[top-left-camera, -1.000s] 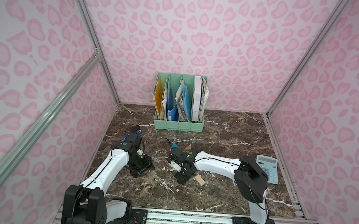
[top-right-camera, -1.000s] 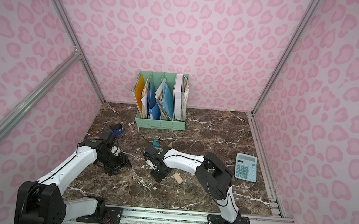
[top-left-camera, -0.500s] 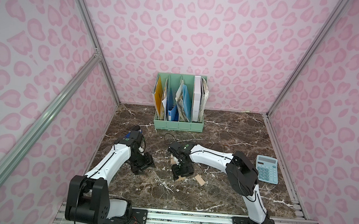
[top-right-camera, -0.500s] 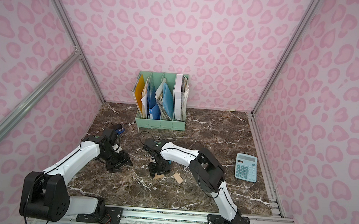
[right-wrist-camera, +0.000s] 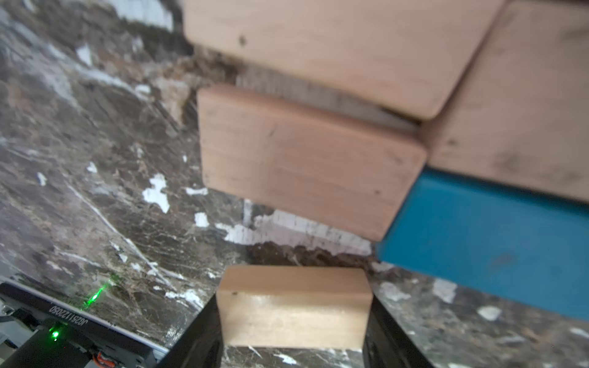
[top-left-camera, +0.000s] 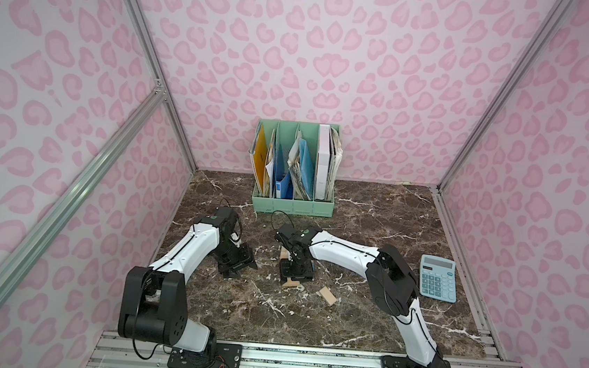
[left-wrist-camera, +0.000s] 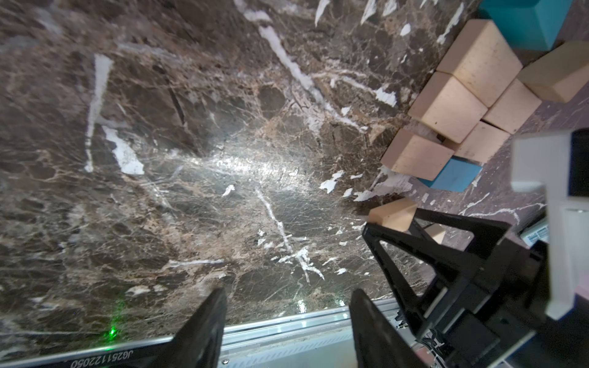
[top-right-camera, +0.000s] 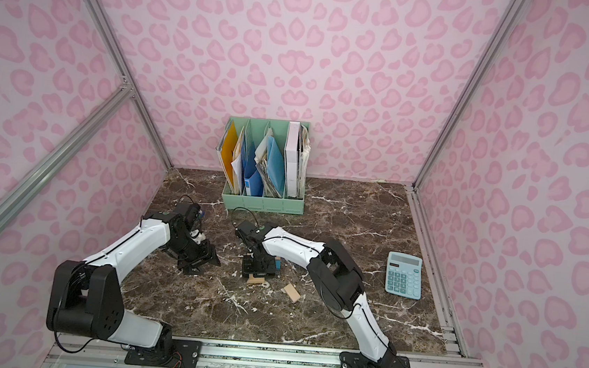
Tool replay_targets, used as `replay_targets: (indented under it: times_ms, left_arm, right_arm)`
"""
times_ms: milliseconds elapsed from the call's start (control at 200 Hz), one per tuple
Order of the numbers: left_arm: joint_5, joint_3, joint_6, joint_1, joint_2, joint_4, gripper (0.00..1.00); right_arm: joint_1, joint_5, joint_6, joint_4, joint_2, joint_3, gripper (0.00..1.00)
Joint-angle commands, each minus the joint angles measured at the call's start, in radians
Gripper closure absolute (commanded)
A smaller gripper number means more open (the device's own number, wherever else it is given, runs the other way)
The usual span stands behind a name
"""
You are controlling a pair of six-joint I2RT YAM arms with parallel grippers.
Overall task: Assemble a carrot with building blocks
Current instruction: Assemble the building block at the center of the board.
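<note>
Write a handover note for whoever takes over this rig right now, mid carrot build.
Left end effector: open, empty, above the brown marble table.
Right end effector: shut on a small tan wooden rectangular block, just short of the flat carrot figure.
Done: the figure has several tan wooden blocks and two teal blocks.
Left: place the held block, then the loose tan wooden block lying nearby.
</note>
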Motion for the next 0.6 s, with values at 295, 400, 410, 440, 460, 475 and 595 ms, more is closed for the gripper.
replay_targets:
  times_ms: [295,400,410,440,460,475,595]
  left_arm:
    - [0.024,0.032,0.071,0.032,0.054,-0.026,0.38]
    - [0.03,0.043,0.081,0.041,0.066,-0.026,0.38]
    - [0.03,0.044,0.082,0.041,0.068,-0.026,0.38]
    - [0.034,0.047,0.084,0.044,0.074,-0.026,0.38]
    - [0.036,0.048,0.085,0.042,0.078,-0.026,0.38]
    - [0.037,0.049,0.086,0.044,0.08,-0.026,0.38]
    - [0.047,0.051,0.091,0.044,0.093,-0.022,0.38]
  right_arm:
    - [-0.014,0.068,0.021,-0.061,0.059,0.083,0.86]
    - [-0.016,0.071,0.024,-0.069,0.065,0.089,0.86]
    - [-0.016,0.071,0.024,-0.069,0.065,0.091,0.86]
    - [-0.016,0.072,0.025,-0.075,0.065,0.095,0.86]
    - [-0.016,0.074,0.025,-0.076,0.065,0.097,0.85]
    - [-0.016,0.075,0.027,-0.078,0.065,0.096,0.85]
    - [-0.015,0.078,0.037,-0.082,0.063,0.09,0.83]
